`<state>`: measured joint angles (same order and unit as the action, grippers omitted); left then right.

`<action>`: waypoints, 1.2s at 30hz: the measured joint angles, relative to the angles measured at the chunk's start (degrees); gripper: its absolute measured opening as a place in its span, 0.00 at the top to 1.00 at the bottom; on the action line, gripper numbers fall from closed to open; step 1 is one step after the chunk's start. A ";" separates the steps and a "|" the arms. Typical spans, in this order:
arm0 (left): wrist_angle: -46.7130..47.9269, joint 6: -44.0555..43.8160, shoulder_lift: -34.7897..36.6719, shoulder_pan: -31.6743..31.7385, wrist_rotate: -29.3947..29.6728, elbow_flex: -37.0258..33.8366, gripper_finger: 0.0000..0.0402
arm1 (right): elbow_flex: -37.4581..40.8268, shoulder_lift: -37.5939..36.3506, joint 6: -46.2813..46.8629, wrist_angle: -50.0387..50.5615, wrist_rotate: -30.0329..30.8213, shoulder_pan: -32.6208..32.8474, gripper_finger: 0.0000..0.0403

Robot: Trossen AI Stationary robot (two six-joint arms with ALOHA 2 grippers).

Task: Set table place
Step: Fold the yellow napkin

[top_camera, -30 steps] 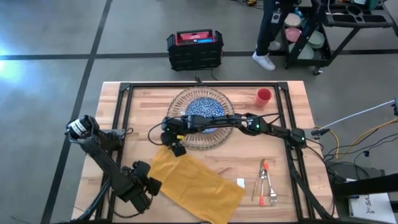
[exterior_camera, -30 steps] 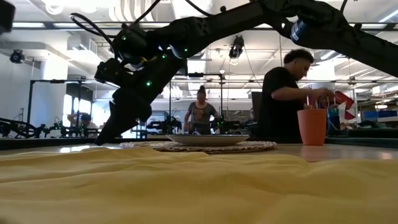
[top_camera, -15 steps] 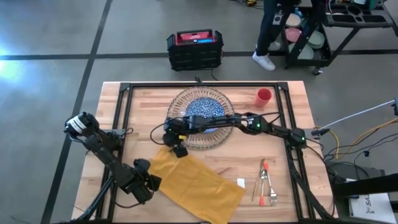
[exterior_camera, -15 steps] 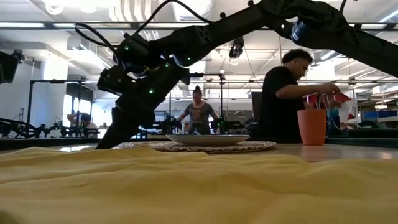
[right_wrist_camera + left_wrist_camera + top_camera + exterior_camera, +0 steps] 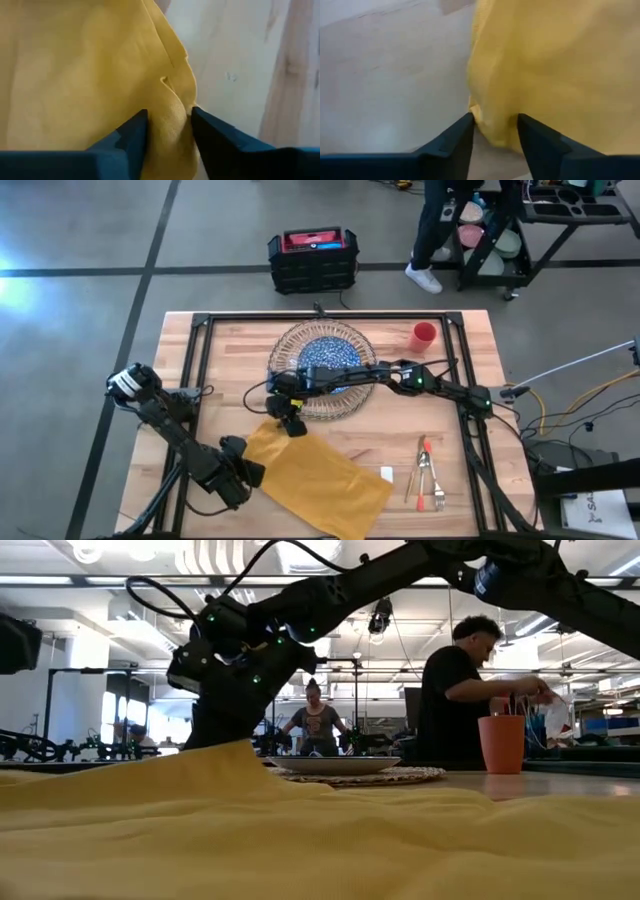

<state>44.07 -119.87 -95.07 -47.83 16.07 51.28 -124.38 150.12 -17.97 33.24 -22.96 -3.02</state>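
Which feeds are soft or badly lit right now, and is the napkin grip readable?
Low view: yellow cloth napkin fills the foreground out of focus, arms backlit by ceiling lights. Left wrist view: blurred, cloth between the left pincer fingers. Right wrist view: sharper, right pincer pinching a fold. High view: even light.

The floor (image 5: 90, 240) is grey polished concrete crossed by dark seams. A black crate with a red top (image 5: 313, 258) sits just beyond the table's far edge. A dark cart (image 5: 560, 220) stands farther back, a person (image 5: 455, 700) beside it. Ceiling strip lights (image 5: 60, 580) glow overhead.
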 joint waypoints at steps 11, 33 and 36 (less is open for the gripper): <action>0.89 5.05 -0.58 0.91 5.52 -0.32 0.98 | 0.00 -0.52 1.96 1.23 2.74 0.10 0.99; 40.06 9.99 -0.48 0.82 10.20 22.88 1.00 | 0.86 -19.11 -3.47 12.28 27.66 4.98 1.00; 46.62 10.55 -0.30 0.85 10.42 27.88 1.00 | 0.70 -22.41 -6.06 11.71 32.50 5.71 1.00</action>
<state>90.69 -109.32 -95.37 -46.98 26.49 79.16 -123.68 127.71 -24.02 44.95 9.54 2.70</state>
